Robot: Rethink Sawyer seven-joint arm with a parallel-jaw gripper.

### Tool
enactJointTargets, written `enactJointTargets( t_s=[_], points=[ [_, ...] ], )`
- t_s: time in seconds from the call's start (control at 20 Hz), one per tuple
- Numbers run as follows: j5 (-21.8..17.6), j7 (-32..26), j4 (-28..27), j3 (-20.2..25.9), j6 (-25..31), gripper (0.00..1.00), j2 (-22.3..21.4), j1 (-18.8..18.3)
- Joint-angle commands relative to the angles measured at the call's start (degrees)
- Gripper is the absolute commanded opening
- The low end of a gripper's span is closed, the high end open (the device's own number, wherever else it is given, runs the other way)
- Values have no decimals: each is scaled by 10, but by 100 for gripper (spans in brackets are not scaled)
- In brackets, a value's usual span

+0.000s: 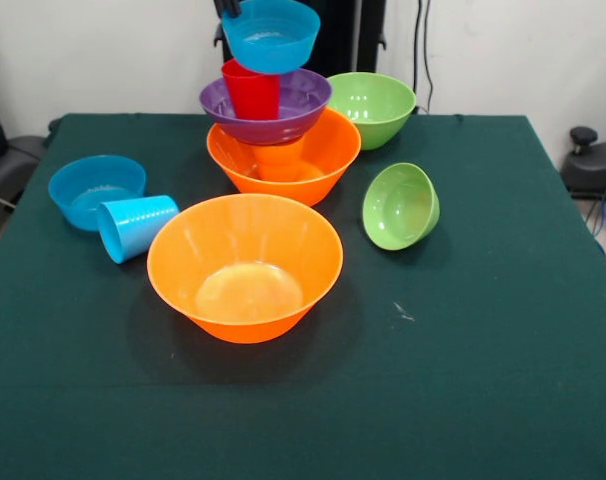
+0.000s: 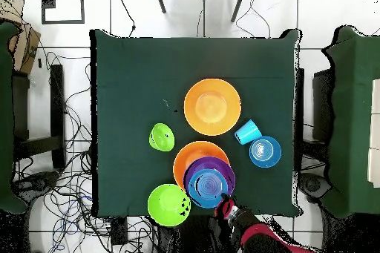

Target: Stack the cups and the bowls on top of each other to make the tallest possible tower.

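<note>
The tower stands at the table's far side: a large orange bowl [image 1: 318, 160] holds an upside-down orange cup [image 1: 280, 160], which carries a purple bowl [image 1: 293, 112] with a red cup [image 1: 250, 92] in it. Right over the red cup sits a small blue bowl [image 1: 270, 38], slightly tilted. My gripper [image 1: 229, 10] is shut on its rim, and only the fingertips show at the top edge. From above, the blue bowl [image 2: 208, 185] covers the purple bowl [image 2: 225, 170], with the gripper [image 2: 223, 205] at its edge. I cannot tell whether the blue bowl rests on the cup.
A second large orange bowl [image 1: 245, 265] stands in mid-table. A light blue cup [image 1: 135, 225] lies on its side against another small blue bowl [image 1: 93, 188]. A small green bowl [image 1: 400, 206] lies tipped on its side, and a large green bowl [image 1: 371, 105] stands beside the tower.
</note>
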Motion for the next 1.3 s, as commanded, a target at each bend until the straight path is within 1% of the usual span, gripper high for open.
enactJointTargets(
  t_s=[0.05,0.2,0.5,0.75,0.85,1.0,1.3],
  points=[
    [-26,42,5,15,-32,0,9,0],
    [-27,37,6,21,-27,0,9,-13],
    [-33,29,0,19,-22,0,16,-22],
    [-14,26,1,49,-6,0,4,-37],
    [-22,28,-2,37,-11,0,10,-30],
    [-44,29,-14,2,-23,0,29,-13],
    [-64,37,-19,-28,-39,0,38,6]
  ],
)
